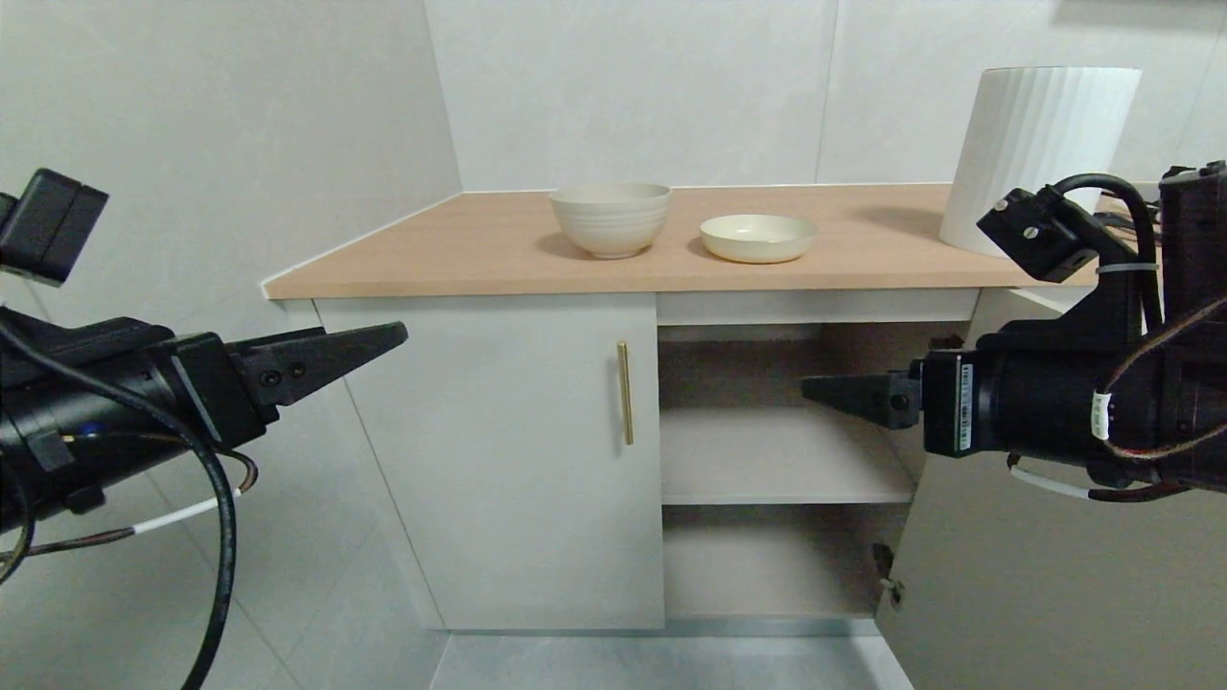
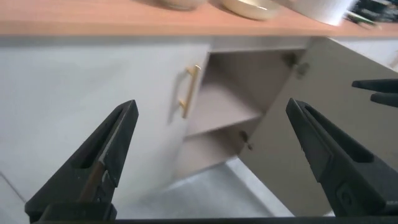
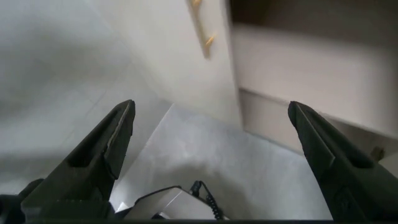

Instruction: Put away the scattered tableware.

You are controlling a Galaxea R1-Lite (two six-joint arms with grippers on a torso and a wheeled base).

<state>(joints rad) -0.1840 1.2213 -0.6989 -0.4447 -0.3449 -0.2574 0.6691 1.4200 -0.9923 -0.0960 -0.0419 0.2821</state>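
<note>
A deep beige bowl (image 1: 611, 218) and a shallow cream bowl (image 1: 758, 237) sit side by side on the wooden countertop (image 1: 460, 249); their lower parts also peek into the left wrist view. My left gripper (image 1: 388, 337) hovers open and empty at the left, level with the closed cabinet door (image 1: 498, 450), fingers (image 2: 102, 158) spread wide. My right gripper (image 1: 815, 388) hangs open and empty in front of the open cabinet compartment (image 1: 776, 450), fingers (image 3: 102, 155) wide apart.
A tall white ribbed container (image 1: 1040, 153) stands at the counter's back right. The left door has a gold handle (image 1: 624, 393). The right door (image 1: 1035, 575) is swung open toward me. Two bare shelves (image 1: 767, 551) lie inside. Tiled floor (image 1: 288, 594) lies below.
</note>
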